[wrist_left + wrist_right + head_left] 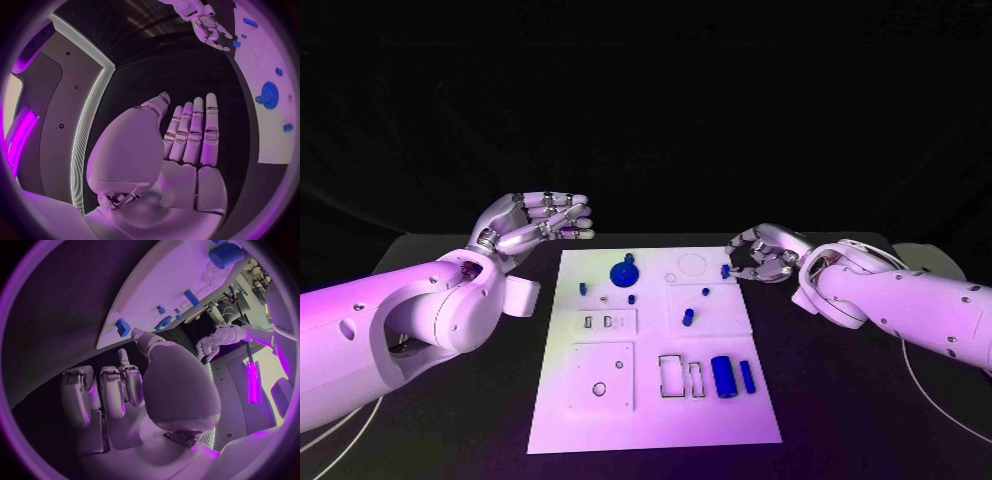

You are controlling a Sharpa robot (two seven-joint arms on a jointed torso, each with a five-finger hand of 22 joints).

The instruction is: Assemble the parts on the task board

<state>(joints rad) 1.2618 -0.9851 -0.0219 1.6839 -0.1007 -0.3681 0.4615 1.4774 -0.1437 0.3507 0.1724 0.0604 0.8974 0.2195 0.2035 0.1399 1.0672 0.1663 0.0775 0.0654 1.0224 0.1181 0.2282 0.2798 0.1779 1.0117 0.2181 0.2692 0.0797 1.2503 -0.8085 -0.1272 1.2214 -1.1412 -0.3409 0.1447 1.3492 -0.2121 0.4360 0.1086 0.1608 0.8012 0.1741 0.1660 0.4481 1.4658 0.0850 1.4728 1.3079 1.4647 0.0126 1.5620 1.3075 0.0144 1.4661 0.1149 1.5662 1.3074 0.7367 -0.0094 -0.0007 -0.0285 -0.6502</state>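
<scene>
The right hand (764, 256), fingers curled beside a small blue part (727, 270) at the task board (653, 400) edge, grip unclear, needed a centred pinch; the left hand (538, 225) hung empty, fingers apart.

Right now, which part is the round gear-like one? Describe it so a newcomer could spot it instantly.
Start at the white task board in the table's middle and look to its far end, left of centre. The blue gear lies there; it is the only broad, round, toothed disc, while the blue parts near it are much smaller.

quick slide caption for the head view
Right hand reaches a small blue part at the task board edge; left hand hovers.
</scene>
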